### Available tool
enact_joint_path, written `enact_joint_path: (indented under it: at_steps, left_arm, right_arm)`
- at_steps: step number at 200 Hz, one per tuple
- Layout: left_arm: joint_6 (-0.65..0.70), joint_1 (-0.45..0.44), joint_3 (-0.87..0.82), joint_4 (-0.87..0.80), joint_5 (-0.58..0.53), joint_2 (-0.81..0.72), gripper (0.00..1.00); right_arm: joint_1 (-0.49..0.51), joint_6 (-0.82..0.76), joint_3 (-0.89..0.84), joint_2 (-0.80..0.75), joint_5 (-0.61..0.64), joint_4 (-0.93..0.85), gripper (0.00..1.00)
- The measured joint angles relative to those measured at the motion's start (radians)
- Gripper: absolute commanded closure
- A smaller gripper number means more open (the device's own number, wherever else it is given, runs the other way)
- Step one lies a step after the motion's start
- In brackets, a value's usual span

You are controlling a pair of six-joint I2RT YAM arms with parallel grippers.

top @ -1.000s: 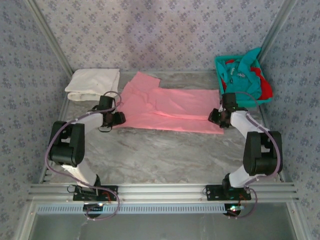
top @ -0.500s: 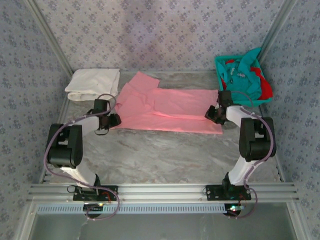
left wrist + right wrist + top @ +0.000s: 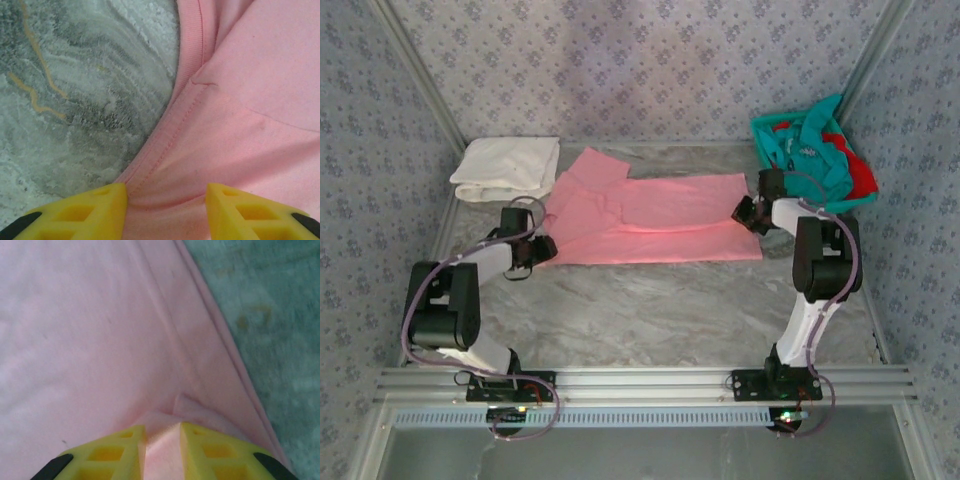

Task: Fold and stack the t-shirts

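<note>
The salmon-pink cloth short-sleeved t-shirt lies spread across the far half of the grey marbled table, beside a folded cream-white t-shirt. The left gripper, fingers partly apart, clamps its neckline. The right gripper, fingers nearly together, pinches a fold at the opposite edge.

Quick count: 1 pink tee & 1 white tee left of the 1 basket, teal tee + red tee in it, 2 arms.
</note>
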Motion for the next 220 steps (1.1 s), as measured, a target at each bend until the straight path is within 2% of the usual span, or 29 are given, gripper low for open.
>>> enact_joint_path:
  at_steps: [55, 90, 145, 182, 220]
  left_arm:
    - [0.000, 0.004, -0.009, 0.000, 0.000, -0.011, 0.54]
    - [-0.011, 0.004, -0.025, -0.019, 0.000, -0.039, 0.54]
    - [-0.016, 0.008, -0.029, -0.052, 0.000, -0.060, 0.55]
    - [-0.030, 0.011, -0.051, -0.048, 0.000, -0.072, 0.55]
    - [-0.037, 0.019, -0.066, -0.029, 0.008, -0.078, 0.55]
  right_arm:
    - [0.005, 0.007, 0.061, 0.008, -0.012, 0.033, 0.72]
    - [0.022, 0.007, 0.055, -0.043, 0.000, 0.034, 0.71]
    - [0.133, 0.008, -0.058, -0.166, 0.015, 0.038, 0.72]
    - [0.205, 0.034, -0.145, -0.171, 0.015, 0.037, 0.72]
    - [0.236, 0.055, -0.148, -0.160, 0.014, 0.056, 0.72]
